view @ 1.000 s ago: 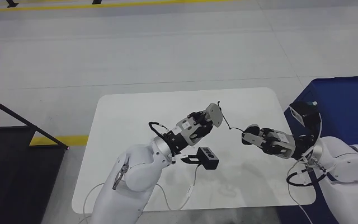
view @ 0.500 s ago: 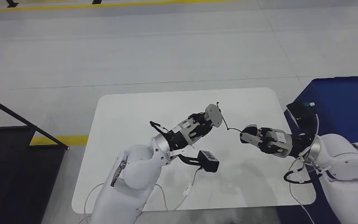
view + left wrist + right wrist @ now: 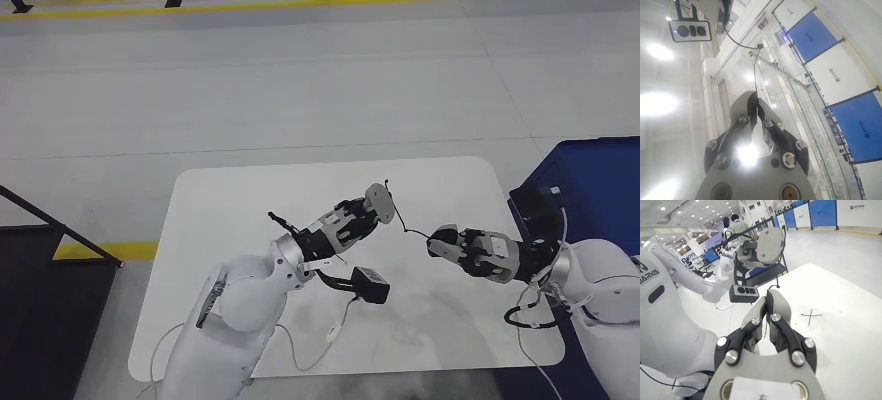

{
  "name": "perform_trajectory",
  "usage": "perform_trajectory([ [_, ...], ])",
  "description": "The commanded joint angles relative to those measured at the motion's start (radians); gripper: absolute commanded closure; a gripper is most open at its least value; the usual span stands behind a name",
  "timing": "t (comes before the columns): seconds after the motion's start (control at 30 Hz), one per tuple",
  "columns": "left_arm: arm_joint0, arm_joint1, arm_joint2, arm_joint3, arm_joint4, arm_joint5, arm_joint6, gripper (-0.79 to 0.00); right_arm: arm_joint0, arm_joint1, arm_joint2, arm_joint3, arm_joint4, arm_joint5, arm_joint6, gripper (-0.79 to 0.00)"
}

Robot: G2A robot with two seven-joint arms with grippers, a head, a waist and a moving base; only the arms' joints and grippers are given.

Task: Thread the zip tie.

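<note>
Above the desk (image 3: 829, 291), our right tool (image 3: 767, 295) is pressed together on the zip tie (image 3: 754, 79), whose head (image 3: 778, 286) hangs just beyond it. Farther off, our left tool (image 3: 381, 203) pinches a second tie; the two ties meet between the tools at the first one's head, and the right sits nearer the head.

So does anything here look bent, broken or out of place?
Nothing looks spilled or broken. The one oddity is the two zip ties, one pinched in mid-air by the left pincer and one by the right pincer: they meet at a sharp angle between the pincers, not as a neat loop.
</note>
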Motion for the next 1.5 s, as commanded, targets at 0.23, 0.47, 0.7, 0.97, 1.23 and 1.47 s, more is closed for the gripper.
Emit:
perform_trajectory([
  [0.23, 0.014, -0.001, 0.001, 0.003, -0.020, -0.012, -0.006, 0.000, -0.001, -0.001, 0.003, -0.018, -0.042, -0.003, -0.028, 0.000],
  [0.47, 0.024, -0.006, -0.009, -0.002, -0.103, -0.071, -0.015, 0.000, -0.025, -0.007, 0.008, -0.044, -0.200, -0.074, -0.131, 0.000],
  [0.7, 0.028, -0.009, -0.024, -0.010, -0.176, -0.148, -0.002, 0.000, -0.039, -0.010, 0.011, -0.055, -0.296, -0.111, -0.208, 0.000],
  [0.97, 0.041, -0.010, -0.022, -0.012, -0.195, -0.212, 0.008, 0.000, -0.049, -0.010, 0.019, -0.067, -0.375, -0.141, -0.273, 0.000],
  [1.23, 0.048, -0.014, -0.022, -0.008, -0.214, -0.236, -0.023, 0.000, -0.062, -0.010, 0.023, -0.082, -0.427, -0.148, -0.332, 0.000],
  [1.47, 0.065, -0.014, -0.029, -0.027, -0.218, -0.223, -0.027, 0.000, -0.069, -0.012, 0.021, -0.085, -0.497, -0.133, -0.385, 0.000],
])
